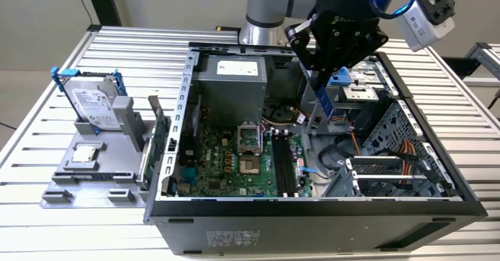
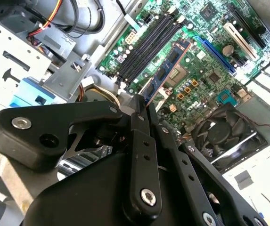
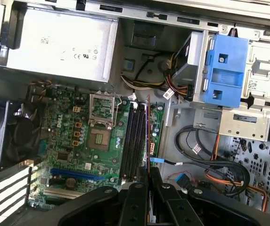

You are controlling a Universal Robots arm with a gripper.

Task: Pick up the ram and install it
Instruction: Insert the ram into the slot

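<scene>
The pick-up half of the job looks done: the ram (image 1: 325, 103) is off the tabletop (image 1: 78, 226) and pinched at its upper end between the fingers of the gripper (image 1: 328, 59), hanging edge-down over the open computer case (image 1: 312, 220). In the exterior view the blue stick sits at about 1 o'clock from the middle of the motherboard (image 1: 234, 167), above the case floor and apart from the board, so by my reading it is not yet seated.

In the second wrist view the ram (image 2: 165, 70) runs out from the closed fingers (image 2: 142, 113) toward the dark memory slots (image 2: 146, 47), lying just beside them in the picture but clearly above them. In the first wrist view the stick shows edge-on as a thin line (image 3: 148, 136) over the slots (image 3: 134, 141), roughly in line with their length. All the slots that show look empty.

What is left, judged from this, is the install itself: lowering the stick into a slot and pressing it home.

Off to 9 o'clock of the case, the silver hard drive (image 1: 92, 100) in its blue frame stands on the grey fixture (image 1: 86, 176), and the green expansion card (image 1: 158, 138) stands just beside the case wall, both untouched by the arm
</scene>
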